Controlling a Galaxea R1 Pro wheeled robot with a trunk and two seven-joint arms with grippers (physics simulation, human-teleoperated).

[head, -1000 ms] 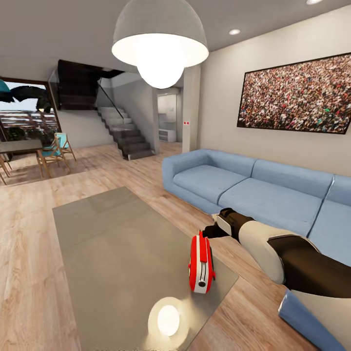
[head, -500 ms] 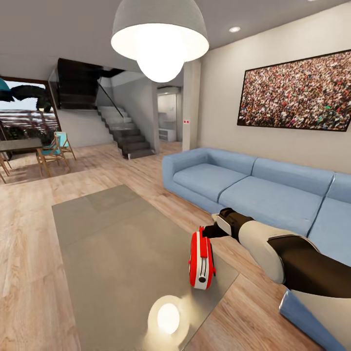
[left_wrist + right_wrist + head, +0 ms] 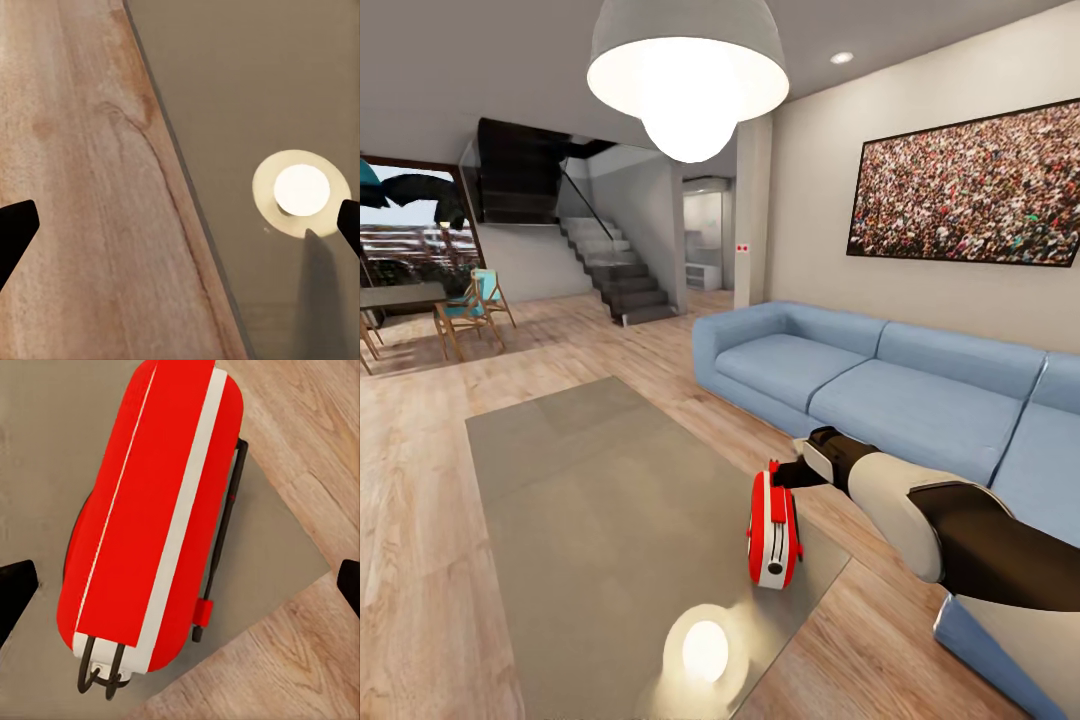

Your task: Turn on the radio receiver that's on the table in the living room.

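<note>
Living room, seen from the robot's head. The table (image 3: 590, 500), low and long with a grey glossy top, stands on the light wood plank floor (image 3: 420, 560). The radio receiver (image 3: 773, 535), red with white trim, stands on edge near the table's near right corner, close to the edge that faces the blue sofa (image 3: 880, 390).

The right arm (image 3: 920, 510) reaches in from the sofa side, and its dark gripper (image 3: 792, 473) sits at the top rear end of the radio; from the head view, contact cannot be judged. In the right wrist view the radio (image 3: 150, 517) lies directly below the camera, its thin handle (image 3: 221, 540) along one side, while the two fingertips (image 3: 15, 589) appear at opposite edges, spread wide apart and clear of the radio.

In the left wrist view the left gripper (image 3: 180, 225) hangs over the table's edge (image 3: 187, 195), half above floor and half above the grey top, its fingertips (image 3: 15, 225) likewise set wide apart with nothing between them.

The white dome pendant lamp (image 3: 688, 70) hangs overhead, and its reflection (image 3: 705, 650) glows on the tabletop near the front edge. A framed crowd picture (image 3: 965, 190) hangs on the beige wall behind the sofa.
</note>
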